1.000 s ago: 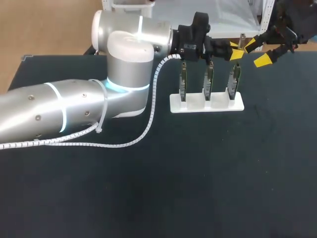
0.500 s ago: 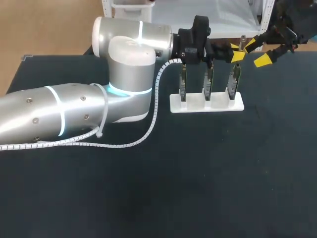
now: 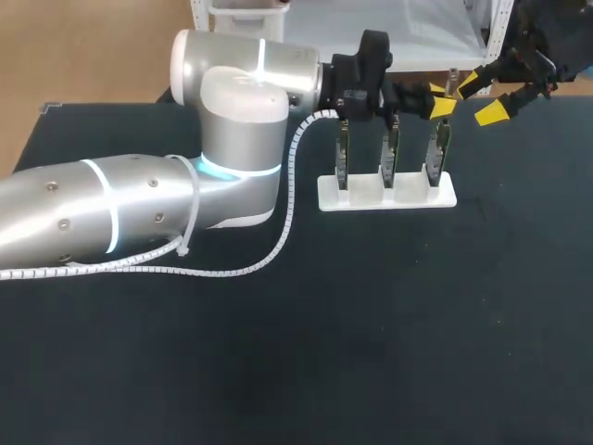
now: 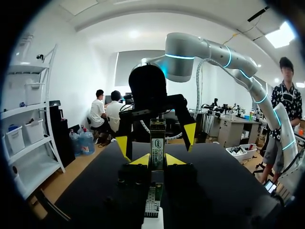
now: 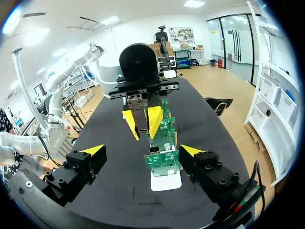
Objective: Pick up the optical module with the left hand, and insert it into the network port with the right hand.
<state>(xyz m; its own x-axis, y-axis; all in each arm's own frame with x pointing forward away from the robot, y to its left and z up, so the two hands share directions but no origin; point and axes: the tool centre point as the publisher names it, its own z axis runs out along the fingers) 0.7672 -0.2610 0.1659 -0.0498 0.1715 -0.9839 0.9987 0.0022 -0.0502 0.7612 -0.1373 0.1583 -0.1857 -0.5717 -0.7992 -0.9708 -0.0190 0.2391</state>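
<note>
Over the circuit boards, left hand is clamping the optical module; right hand is gaping open. Any skew at handover is likely risking a drop.

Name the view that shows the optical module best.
Left wrist view: the optical module stands close and central, clamped between the left gripper's yellow tips. The right wrist view shows it smaller, from the far side. The head view shows only a small bit.

my left arm: smooth silver shell, soft sheen.
table: black, matt.
stand: white, smooth, looks like plastic.
optical module: dull grey metal.
cable wrap: white plastic spiral.
boards: green, slightly glossy.
</note>
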